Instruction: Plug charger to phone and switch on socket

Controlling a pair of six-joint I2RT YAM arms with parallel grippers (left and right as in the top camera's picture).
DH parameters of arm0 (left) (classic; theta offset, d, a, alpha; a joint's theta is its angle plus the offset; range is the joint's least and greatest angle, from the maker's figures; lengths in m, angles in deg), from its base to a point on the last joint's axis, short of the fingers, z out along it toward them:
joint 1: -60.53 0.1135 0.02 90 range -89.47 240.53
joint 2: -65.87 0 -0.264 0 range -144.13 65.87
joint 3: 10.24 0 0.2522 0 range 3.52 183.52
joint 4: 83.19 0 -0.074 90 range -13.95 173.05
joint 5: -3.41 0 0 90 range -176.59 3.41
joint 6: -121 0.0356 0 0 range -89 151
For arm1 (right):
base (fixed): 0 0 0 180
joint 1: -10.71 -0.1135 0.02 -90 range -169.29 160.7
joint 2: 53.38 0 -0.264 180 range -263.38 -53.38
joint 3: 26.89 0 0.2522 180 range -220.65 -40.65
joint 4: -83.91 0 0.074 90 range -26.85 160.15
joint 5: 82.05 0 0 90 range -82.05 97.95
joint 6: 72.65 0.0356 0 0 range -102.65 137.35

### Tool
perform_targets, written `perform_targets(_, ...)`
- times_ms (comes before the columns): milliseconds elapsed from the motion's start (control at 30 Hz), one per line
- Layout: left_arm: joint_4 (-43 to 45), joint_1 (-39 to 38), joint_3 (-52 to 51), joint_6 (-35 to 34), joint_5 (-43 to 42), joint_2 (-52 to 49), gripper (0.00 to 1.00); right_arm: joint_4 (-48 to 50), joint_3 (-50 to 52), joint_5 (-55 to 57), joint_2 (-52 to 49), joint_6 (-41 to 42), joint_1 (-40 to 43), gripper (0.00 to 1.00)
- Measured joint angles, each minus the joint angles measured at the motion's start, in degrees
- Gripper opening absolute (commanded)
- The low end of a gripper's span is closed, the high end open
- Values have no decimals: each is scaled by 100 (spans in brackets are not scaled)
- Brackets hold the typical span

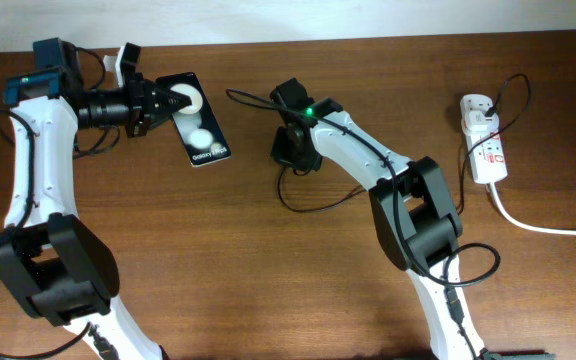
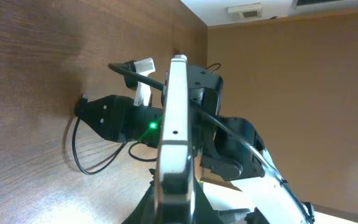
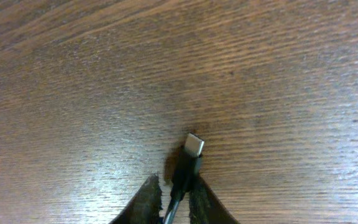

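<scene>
My left gripper (image 1: 164, 100) is shut on the top end of the black phone (image 1: 200, 132), whose back shows two white round shapes and "Galaxy" text. In the left wrist view the phone (image 2: 174, 118) is edge-on, clamped between my jaws (image 2: 174, 208) and lifted off the table. My right gripper (image 1: 294, 152) points down at the table right of the phone. In the right wrist view its fingers (image 3: 176, 193) close around the black plug of the charger (image 3: 188, 165), with the metal tip sticking out just above the wood. The thin black cable (image 1: 313, 205) loops toward the white socket (image 1: 486, 150) at the far right.
A white adapter (image 1: 477, 110) sits in the top of the socket. A thick white cord (image 1: 538, 225) runs from the socket off the right edge. The right arm (image 2: 229, 137) fills the background of the left wrist view. Bare wood lies in front.
</scene>
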Motion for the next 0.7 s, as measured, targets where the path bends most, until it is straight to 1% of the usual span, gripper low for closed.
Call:
perform_targets(100, 0, 0, 0, -2, 0, 0, 0, -61, -61, -9, -46, 4, 2, 4)
perform_targets(200, 0, 0, 0, -2, 4, 0, 0, -48, -68, -393, -63, -525, 33, 4)
perform_targets(300, 0, 0, 0, 0, 7, 0, 0, -87, -70, -1362, -127, -1801, 164, 4)
perform_targets(400, 0, 0, 0, -2, 9, 0, 0, -367, -66, -2024, -87, -2780, 310, 4)
perform_targets(433, 0, 0, 0, -2, 13, 0, 0, -448, -61, -2249, 33, -3123, 374, 4)
perform_targets(500, 0, 0, 0, -2, 24, 0, 0, -605, -57, -2481, 321, -3521, 444, 4)
perform_targets(567, 2, 0, 0, 0, 24, 0, 0, -833, -57, -2721, 918, -3982, 485, 4)
perform_targets(700, 0, 0, 0, 0, 24, 0, 0, -1226, -57, -3226, 1659, -4575, 490, 4)
